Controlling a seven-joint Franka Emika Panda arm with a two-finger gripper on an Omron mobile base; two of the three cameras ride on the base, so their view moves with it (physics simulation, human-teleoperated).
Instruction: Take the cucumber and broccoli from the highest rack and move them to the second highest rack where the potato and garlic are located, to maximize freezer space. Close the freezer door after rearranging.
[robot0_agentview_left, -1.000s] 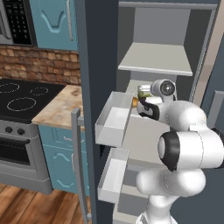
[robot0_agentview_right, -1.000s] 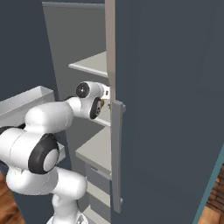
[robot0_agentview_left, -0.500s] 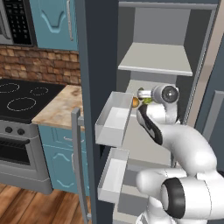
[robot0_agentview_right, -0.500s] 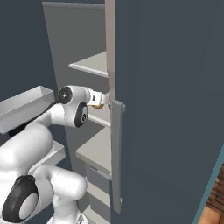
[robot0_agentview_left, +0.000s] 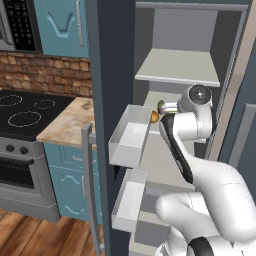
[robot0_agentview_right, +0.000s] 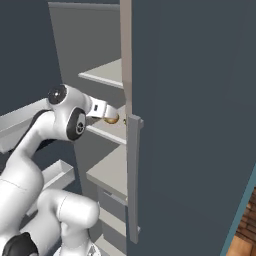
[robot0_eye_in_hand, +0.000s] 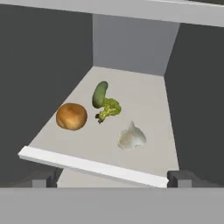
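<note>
Freezer interior with door bins. In the hand view, a pale grey shelf (robot0_eye_in_hand: 148, 105) with a raised white front lip carried four items. The potato (robot0_eye_in_hand: 71, 116), rounded, golden-brown and matte, lay at the left near the lip. The cucumber (robot0_eye_in_hand: 99, 94), a smooth, dark green, elongated oval, lay farther back, its near end touching the broccoli (robot0_eye_in_hand: 108, 108), a knobbly yellow-green head on a short stalk. The garlic (robot0_eye_in_hand: 132, 137), a pale, lobed bulb, lay to the right of the broccoli, apart from it and nearest the lip. All four rested flat on the shelf.

The gripper (robot0_eye_in_hand: 111, 180) was spread wide and held nothing; its two dark finger tips (robot0_eye_in_hand: 44, 179) stood at the lower corners of the hand view, just short of the shelf lip.

In the left base view, the open freezer door (robot0_agentview_left: 107, 125), a dark slate panel, bore two translucent white rectangular bins: an upper bin (robot0_agentview_left: 129, 136) and a lower bin (robot0_agentview_left: 128, 199), whose visible parts held nothing. The potato (robot0_agentview_left: 155, 116) showed beside the upper bin, with the arm's wrist (robot0_agentview_left: 196, 100) level with the second shelf. The top shelf (robot0_agentview_left: 179, 67) was a flat grey slab.

In the right base view, the potato (robot0_agentview_right: 111, 119) sat just beyond the wrist (robot0_agentview_right: 95, 107).
</note>
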